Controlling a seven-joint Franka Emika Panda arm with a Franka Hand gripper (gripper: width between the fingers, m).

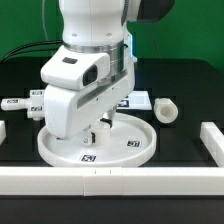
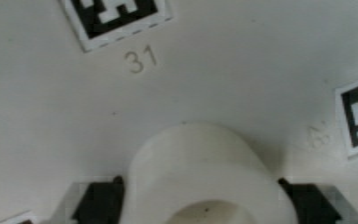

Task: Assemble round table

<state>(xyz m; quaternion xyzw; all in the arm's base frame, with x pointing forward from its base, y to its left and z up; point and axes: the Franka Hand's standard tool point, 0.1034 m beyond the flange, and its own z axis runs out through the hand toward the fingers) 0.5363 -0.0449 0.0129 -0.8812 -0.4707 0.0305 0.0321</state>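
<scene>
White plastic fills most of both views: the large rimmed round white disc (image 1: 58, 150) (image 2: 229, 95) lies flat on the black table (image 1: 185, 152), close behind the long white rectangular border block (image 1: 110, 182) at the front edge. The white robot arm stands directly over the disc, with its two-finger gripper (image 1: 96, 124) (image 2: 197, 202) lowered to the middle. In the wrist view the rounded white leg stands on the disc between the dark fingers (image 2: 101, 200) – one just beside each flank. Whether they press on it cannot be told, so the jaws are about half open around the leg, grip uncertain. Two black-and-white tags (image 2: 119, 20) show on the disc's face near the leg, with the number 31 printed under one. Another short white cylinder lies on its side on the table, apart from the disc towards the exterior view's right. The white tagged cross-shaped foot (image 1: 22, 104) rests at the exterior view's left – also clear of the disc. Behind the arm, partly hidden, lies the marker board (image 1: 143, 99).
</scene>
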